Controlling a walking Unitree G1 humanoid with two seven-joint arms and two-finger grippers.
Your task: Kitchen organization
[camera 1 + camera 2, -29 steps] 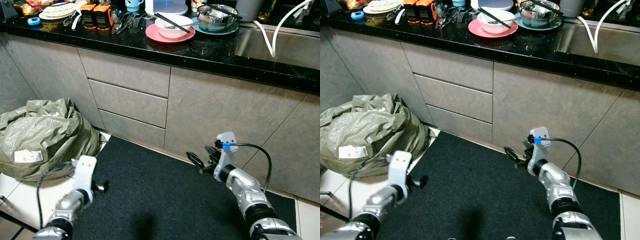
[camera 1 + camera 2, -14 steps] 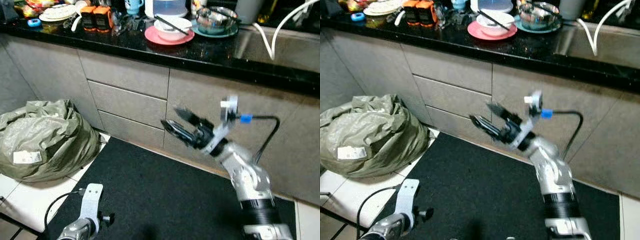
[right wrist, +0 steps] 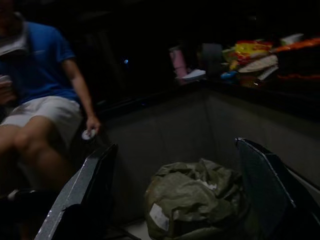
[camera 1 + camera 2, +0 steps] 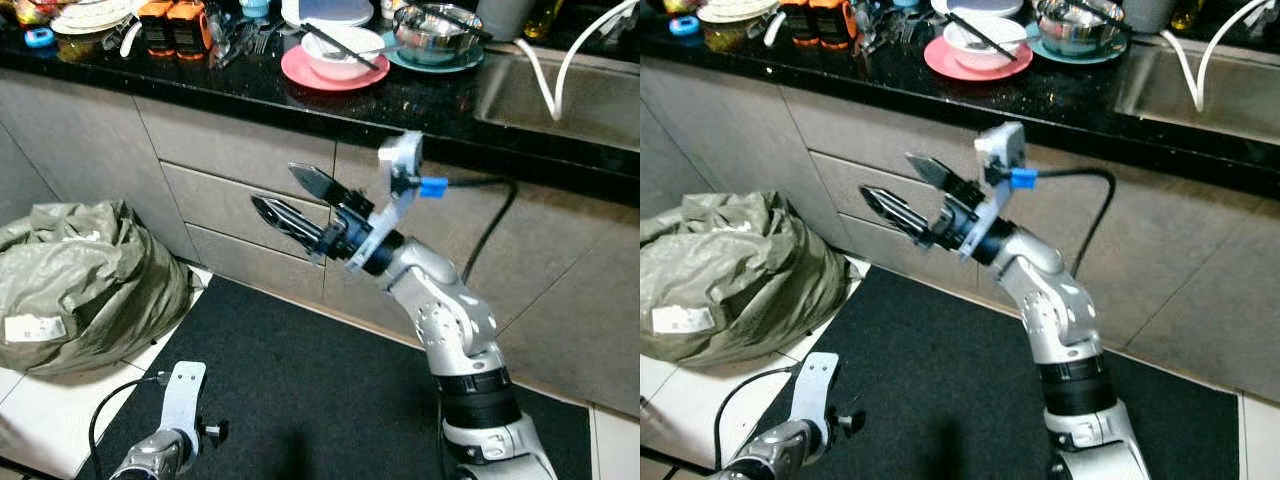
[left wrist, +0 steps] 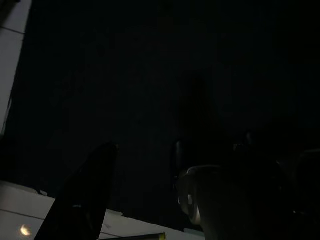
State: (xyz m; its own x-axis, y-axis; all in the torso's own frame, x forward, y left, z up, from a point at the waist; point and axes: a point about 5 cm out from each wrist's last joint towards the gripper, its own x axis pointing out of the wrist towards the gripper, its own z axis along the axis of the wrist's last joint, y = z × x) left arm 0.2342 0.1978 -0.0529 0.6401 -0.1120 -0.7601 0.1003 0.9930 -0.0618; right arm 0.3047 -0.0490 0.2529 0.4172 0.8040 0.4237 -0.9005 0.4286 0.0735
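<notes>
- Left gripper (image 4: 205, 432): hangs low near the bottom edge of the head views, over the black mat (image 4: 330, 390); whether its fingers are parted or closed cannot be told. The left wrist view is very dark; one black finger (image 5: 80, 200) can be made out.
- Mat: dark, lies on the floor before the cabinets; pale floor tile (image 4: 50, 400) beside it on the left.
- Green bag (image 4: 85, 285): crumpled, stuffed, with a white label; sits on the tile to the left of the mat, against the cabinet base. It also shows between the fingers in the right wrist view (image 3: 192, 200).
- Right gripper (image 4: 285, 195): raised at drawer height in front of the cabinets, pointing left; fingers spread wide, nothing between them. A blue clip and a black cable sit at its wrist.
- Drawers (image 4: 240, 195): grey fronts, stacked, below the counter, behind the right gripper.
- Counter (image 4: 250, 90): black, speckled, crowded.
- Pink plate (image 4: 335, 70): on the counter, bearing a white bowl (image 4: 345, 50) with black chopsticks (image 4: 340, 45) across it.
- Steel bowl (image 4: 435, 30): on a teal plate, right of the pink plate.
- Orange boxes (image 4: 170, 25): two, side by side, left on the counter.
- Sink (image 4: 560, 95): at the far right, with a white hose (image 4: 560, 70) hanging into it.
- Person (image 3: 42, 105): seated, blue shirt, white shorts, seen dimly in the right wrist view.
</notes>
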